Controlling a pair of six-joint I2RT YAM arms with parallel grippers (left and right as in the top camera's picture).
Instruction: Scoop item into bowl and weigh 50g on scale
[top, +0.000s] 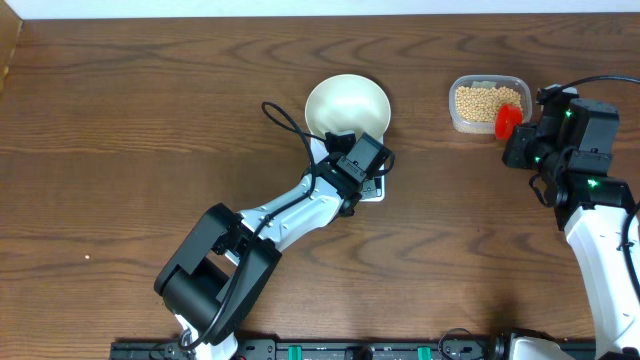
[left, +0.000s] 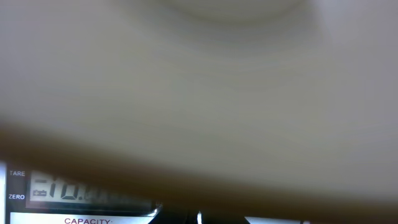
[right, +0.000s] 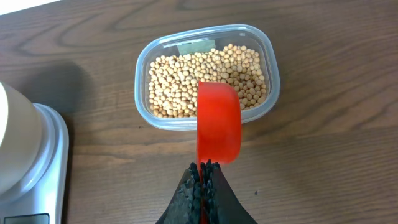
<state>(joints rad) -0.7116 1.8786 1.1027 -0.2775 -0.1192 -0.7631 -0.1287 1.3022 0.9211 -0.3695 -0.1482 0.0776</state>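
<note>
Right gripper (right: 203, 168) is seen clamped narrow on the handle of a red scoop (right: 217, 124). The scoop cup is held over the near rim of a clear plastic tub (right: 270, 93). The beans (right: 180, 81) are seen loose in the tub in the right wrist view; whether any are in the scoop cannot be told, since only its smooth red outer side is shown. The same view catches the white bowl (right: 12, 143) at its left edge, seated on the scale (right: 46, 155), well apart from the tub. From overhead the bowl (top: 347, 105) is shown empty inside. The scale (top: 377, 190) under it is mostly covered by the left gripper (top: 338, 138), which is placed at the bowl's near rim. How far the left fingers are spread cannot be told from overhead. The left wrist view is filled by the blurred white bowl wall (left: 217, 81), with the dark fingertips just visible at the bottom edge. Only this view shows the scale display (left: 81, 190) up close, with TARE, ZERO and CAPACITY printed beside it; the digits are too blurred to read. The wooden table (top: 120, 120) is seen under everything.
</note>
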